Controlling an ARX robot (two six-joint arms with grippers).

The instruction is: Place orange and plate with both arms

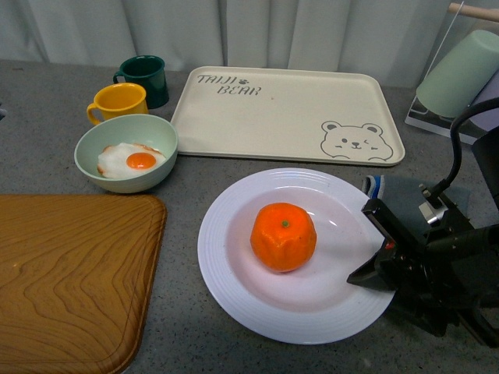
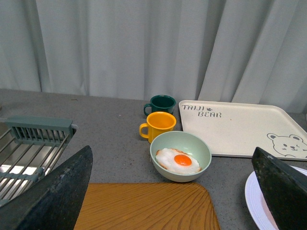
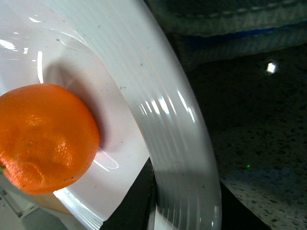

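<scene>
The orange (image 1: pixel 283 236) sits in the middle of the large white plate (image 1: pixel 234 280), which lies on the grey counter in front of the bear tray. My right gripper (image 1: pixel 382 261) is closing on the plate's right rim. In the right wrist view the ridged rim (image 3: pixel 187 158) runs between the jaws, with the orange (image 3: pixel 45 136) close by inside the plate. My left gripper (image 2: pixel 175 191) is open and empty, held level with the wooden board's far edge ahead of it; it is out of the front view. The plate's edge (image 2: pixel 254 201) shows beside one left finger (image 2: pixel 283 187).
A wooden board (image 1: pixel 70 273) lies at the front left. A pale green bowl (image 1: pixel 125 152) with a fried egg, a yellow mug (image 1: pixel 118 101) and a dark green mug (image 1: pixel 144 78) stand behind it. The beige bear tray (image 1: pixel 284 113) is at the back. A dish rack (image 2: pixel 29 153) stands far left.
</scene>
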